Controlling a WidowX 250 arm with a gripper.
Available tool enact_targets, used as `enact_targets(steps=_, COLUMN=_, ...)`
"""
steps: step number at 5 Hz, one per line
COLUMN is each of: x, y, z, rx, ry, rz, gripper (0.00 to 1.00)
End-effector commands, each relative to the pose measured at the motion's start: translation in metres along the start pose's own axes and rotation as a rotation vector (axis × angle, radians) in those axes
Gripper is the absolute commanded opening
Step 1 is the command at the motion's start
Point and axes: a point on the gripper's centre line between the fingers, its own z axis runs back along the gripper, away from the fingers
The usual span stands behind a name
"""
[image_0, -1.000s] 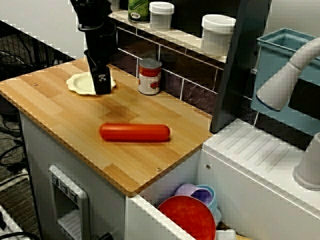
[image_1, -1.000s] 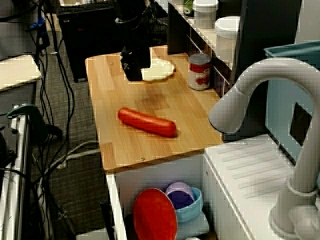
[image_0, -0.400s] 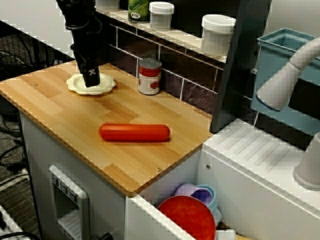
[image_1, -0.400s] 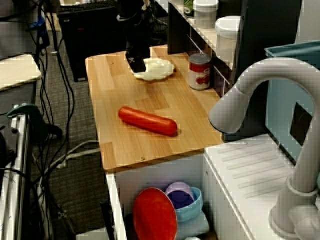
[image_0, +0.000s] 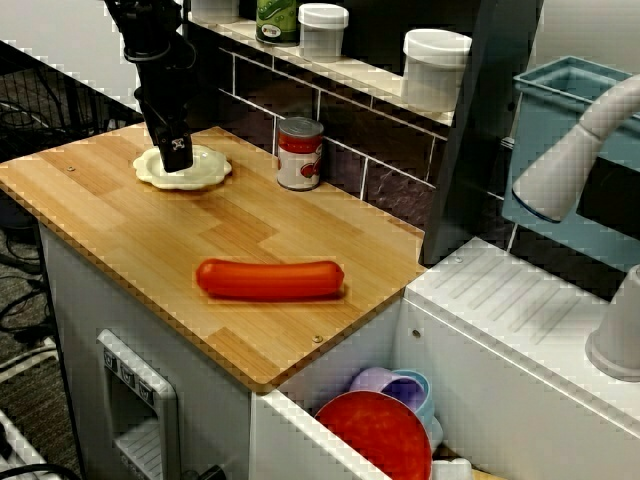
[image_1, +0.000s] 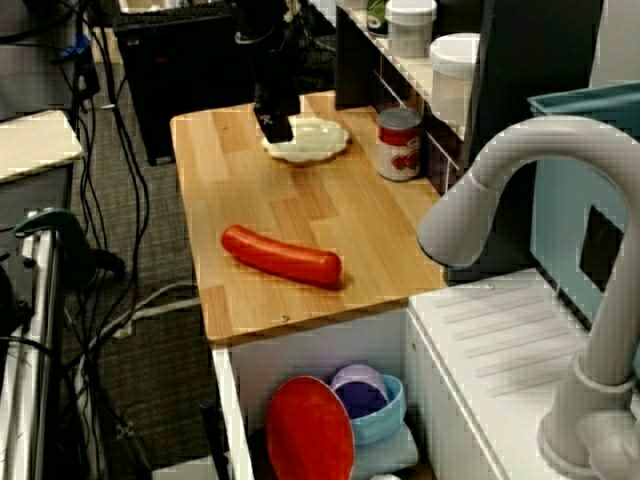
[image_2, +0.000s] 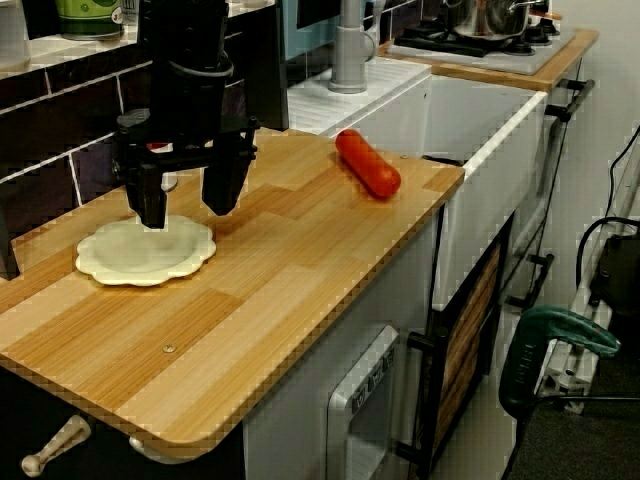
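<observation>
Two things have moved in the last second. The gripper has slid off the plate's near rim and back across it, and now hangs over the plate's left-middle part, away from the wall. The sausage has also shifted a little toward the counter's front edge. Nothing was touching it in any of the frames, and I can't tell what set it going.

In the view from the counter's end, the jaws are spread wide with nothing between them. One finger is down at the plate's back rim and the other is out past its right side. Touching the rim or just above it? I can't say from here. The view from above and the side view both put the gripper tip right over the plate but show nothing of the gap.

So the hand is empty and stands at the plate, which lies flat and bare at the back left of the counter. The sausage lies free on its side, well apart from the gripper, out near the front right. The can stands upright by the wall, between the two.
</observation>
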Motion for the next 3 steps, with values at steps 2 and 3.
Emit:
enact_targets(steps=2, x=-0.0075, y=0.0074, z=0.0135, rx=0.052, ry=-0.026, rz=-0.011, gripper=0.00)
enact_targets(steps=3, x=-0.0073, y=0.0060, z=0.0141, rx=0.053, ry=-0.028, rz=-0.017, gripper=0.00)
